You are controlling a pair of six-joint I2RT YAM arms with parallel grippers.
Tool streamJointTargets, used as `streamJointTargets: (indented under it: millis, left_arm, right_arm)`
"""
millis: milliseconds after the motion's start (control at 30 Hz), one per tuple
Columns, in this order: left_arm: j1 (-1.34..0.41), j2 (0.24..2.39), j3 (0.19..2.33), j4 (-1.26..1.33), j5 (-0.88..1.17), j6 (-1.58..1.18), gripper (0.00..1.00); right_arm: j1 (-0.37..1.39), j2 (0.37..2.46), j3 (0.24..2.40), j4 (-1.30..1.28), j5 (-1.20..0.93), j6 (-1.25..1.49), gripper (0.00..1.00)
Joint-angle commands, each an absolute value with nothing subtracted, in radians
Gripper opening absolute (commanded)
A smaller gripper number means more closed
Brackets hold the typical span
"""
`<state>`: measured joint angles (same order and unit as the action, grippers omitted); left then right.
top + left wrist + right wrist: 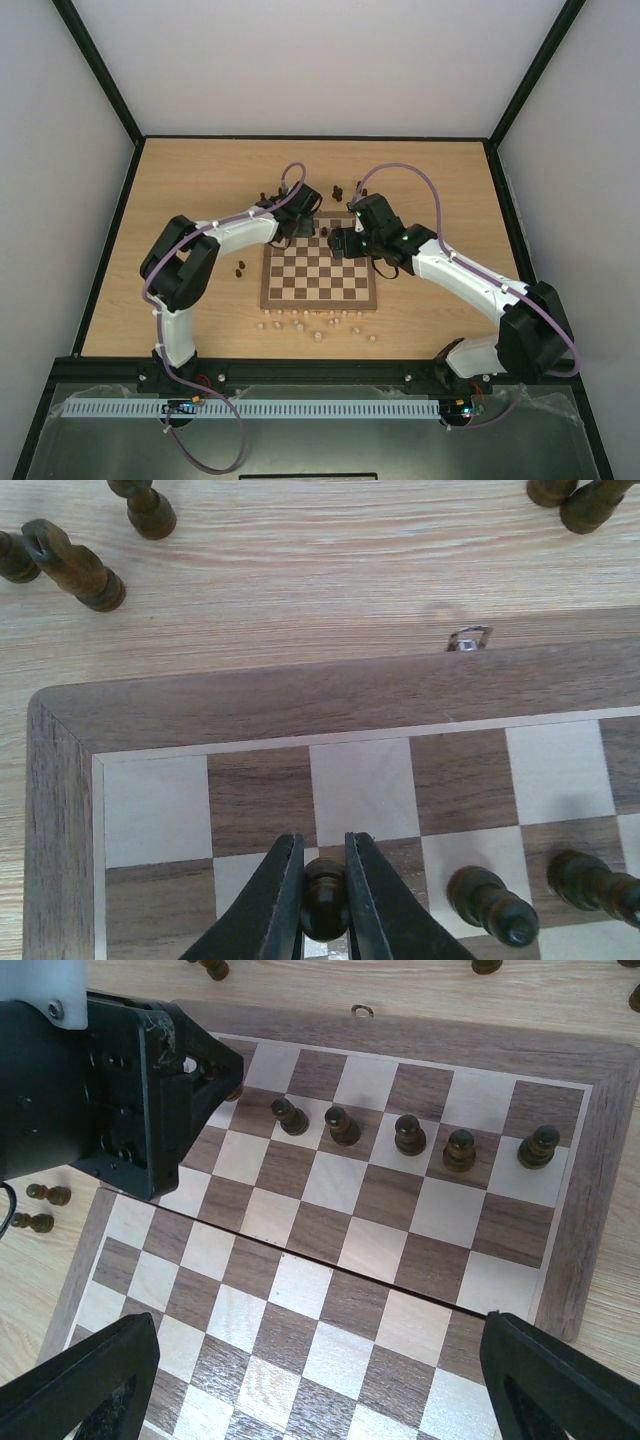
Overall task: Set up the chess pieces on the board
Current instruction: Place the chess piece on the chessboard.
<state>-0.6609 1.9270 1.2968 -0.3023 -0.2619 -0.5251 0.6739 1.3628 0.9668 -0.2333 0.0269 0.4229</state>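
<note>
left claw (324, 895) pinches a dark pawn (325, 900) over the board (300, 705), two more pawns (490, 905) standing beside it

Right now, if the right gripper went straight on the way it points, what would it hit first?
The right gripper would most likely meet bare squares of the board first; its jaws are open and empty. The pawns stand off that line, though depth is unclear.

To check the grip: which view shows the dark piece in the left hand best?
Left wrist view: the dark piece sits close up in the left hand, between its fingers. In the right wrist and top views that arm hides it.
</note>
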Motion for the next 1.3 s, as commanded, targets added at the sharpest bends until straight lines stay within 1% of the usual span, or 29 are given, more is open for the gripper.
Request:
streamJointTargets:
  millis: [0, 367, 533, 633, 733, 967, 1067, 1267]
  left_arm:
    - [-0.663, 1.951, 1.324, -0.312, -0.253, -0.536, 0.07]
    - [-0.688, 1.960, 1.307, -0.290, -0.241, -0.547, 0.08]
    - [-0.695, 1.971, 1.290, -0.278, -0.237, -0.554, 0.11]
    - [-0.695, 1.973, 1.294, -0.280, -0.246, -0.552, 0.17]
    - [-0.695, 1.969, 1.299, -0.284, -0.255, -0.551, 0.25]
    - [-0.695, 1.934, 1.308, -0.299, -0.277, -0.553, 0.30]
    - [-0.695, 1.883, 1.297, -0.310, -0.292, -0.553, 0.32]
    - [-0.694, 1.719, 1.246, -0.353, -0.334, -0.545, 0.43]
  right_arm:
    - [0.675, 1.340, 0.953, -0.250, 0.021, 0.419, 0.89]
    - [0.675, 1.352, 0.948, -0.244, 0.017, 0.420, 0.89]
    - [0.675, 1.352, 0.946, -0.239, 0.013, 0.421, 0.89]
    - [0.675, 1.356, 0.946, -0.238, 0.011, 0.422, 0.89]
    - [0.675, 1.358, 0.944, -0.235, 0.012, 0.422, 0.89]
    - [0.675, 1.359, 0.942, -0.233, 0.005, 0.422, 0.89]
    - [0.675, 1.359, 0.943, -0.232, 0.001, 0.422, 0.89]
    - [0.675, 1.348, 0.942, -0.229, -0.011, 0.420, 0.89]
